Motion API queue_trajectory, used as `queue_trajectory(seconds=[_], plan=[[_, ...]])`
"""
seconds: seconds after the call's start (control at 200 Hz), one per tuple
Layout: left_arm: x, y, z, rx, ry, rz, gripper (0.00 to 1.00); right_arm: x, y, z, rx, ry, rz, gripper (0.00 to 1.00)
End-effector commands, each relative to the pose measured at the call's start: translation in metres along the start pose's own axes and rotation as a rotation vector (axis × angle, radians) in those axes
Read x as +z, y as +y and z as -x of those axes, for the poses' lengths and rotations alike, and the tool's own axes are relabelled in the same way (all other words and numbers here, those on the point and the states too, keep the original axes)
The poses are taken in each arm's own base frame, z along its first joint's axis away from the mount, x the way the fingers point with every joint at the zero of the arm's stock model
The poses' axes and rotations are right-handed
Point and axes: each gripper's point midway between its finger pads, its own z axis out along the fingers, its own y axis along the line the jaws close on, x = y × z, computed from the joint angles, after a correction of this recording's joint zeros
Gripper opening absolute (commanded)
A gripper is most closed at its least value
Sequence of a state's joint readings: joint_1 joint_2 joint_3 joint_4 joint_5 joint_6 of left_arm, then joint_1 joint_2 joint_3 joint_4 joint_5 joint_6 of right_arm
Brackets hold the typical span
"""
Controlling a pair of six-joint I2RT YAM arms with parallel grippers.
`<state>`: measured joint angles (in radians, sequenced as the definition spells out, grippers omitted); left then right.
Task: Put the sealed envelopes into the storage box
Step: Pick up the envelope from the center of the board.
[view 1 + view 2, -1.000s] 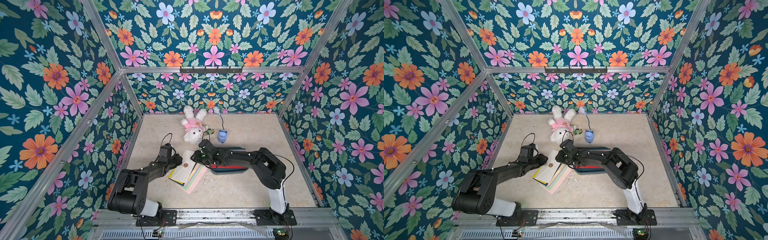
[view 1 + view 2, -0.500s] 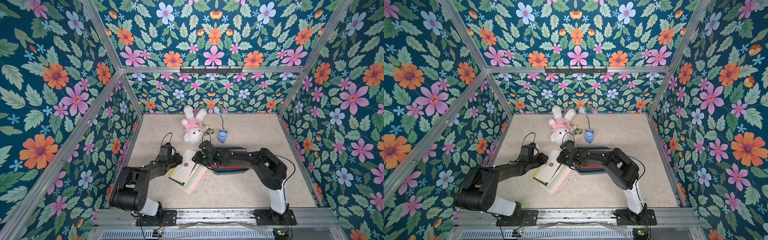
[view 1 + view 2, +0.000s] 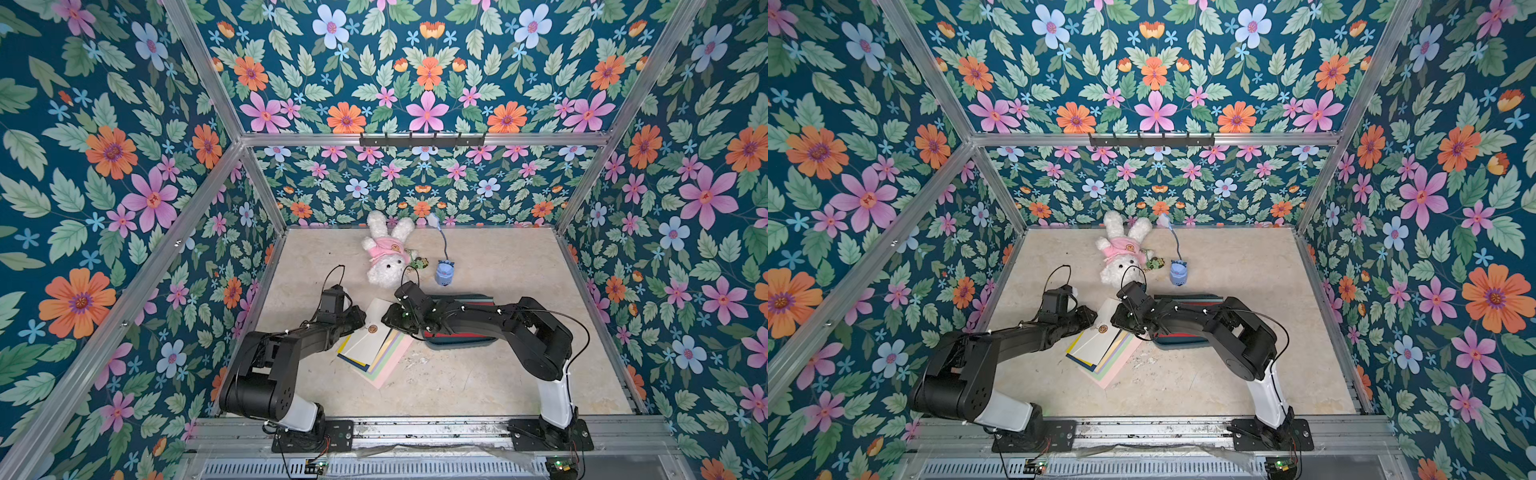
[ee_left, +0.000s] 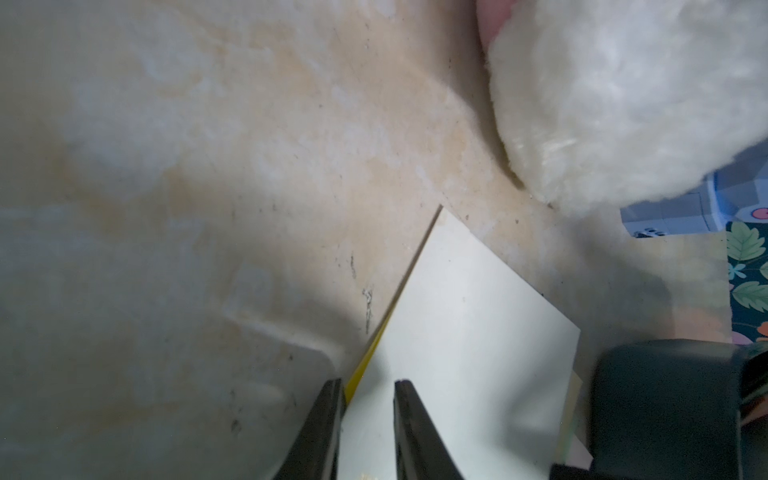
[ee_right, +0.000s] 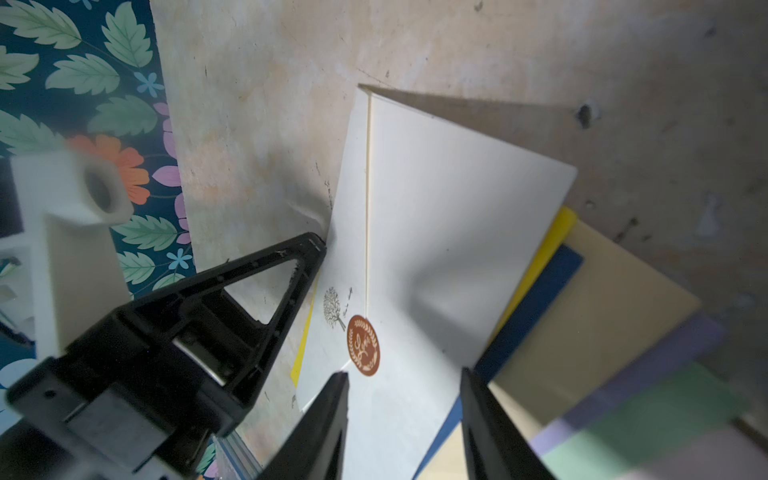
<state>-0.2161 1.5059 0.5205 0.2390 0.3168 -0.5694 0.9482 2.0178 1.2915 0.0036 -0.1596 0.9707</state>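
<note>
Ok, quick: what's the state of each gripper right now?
Left gripper: slightly open at the white envelope's edge, nothing clamped.
Right gripper: open above the same envelope, holding nothing.

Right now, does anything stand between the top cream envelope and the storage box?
Only the edges of the lower envelopes lie on the table between the cream envelope and the storage box beside it. Only the right arm stretches over the box's opening.

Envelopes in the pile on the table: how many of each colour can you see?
White: 1
Yellow: 1
Navy: 1
Cream: 1
Lilac: 1
Green: 1
Pink: 1
Total showing: 7
</note>
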Motion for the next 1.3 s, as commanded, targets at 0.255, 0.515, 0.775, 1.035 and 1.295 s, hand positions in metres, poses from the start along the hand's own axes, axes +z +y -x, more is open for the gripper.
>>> queue_trajectory(seconds=[0.255,0.515,0.775,1.035,1.295], plan=[[0.001,0.004,-0.012,-0.015,0.055,0.008,0.28,-0.009,-0.006,0.002,-0.013,-0.024,-0.039,0.48],[0.001,0.002,-0.009,-0.011,0.052,0.006,0.28,-0.003,-0.008,-0.009,-0.014,0.003,-0.041,0.48],[0.001,0.004,-0.013,-0.011,0.058,0.009,0.28,0.0,0.004,-0.005,-0.018,0.007,-0.016,0.48],[0.001,0.005,-0.014,-0.011,0.06,0.011,0.28,-0.008,0.018,-0.001,-0.035,-0.001,-0.002,0.48],[0.0,0.004,-0.015,-0.012,0.057,0.003,0.28,-0.012,0.029,0.001,-0.018,-0.016,0.052,0.44]])
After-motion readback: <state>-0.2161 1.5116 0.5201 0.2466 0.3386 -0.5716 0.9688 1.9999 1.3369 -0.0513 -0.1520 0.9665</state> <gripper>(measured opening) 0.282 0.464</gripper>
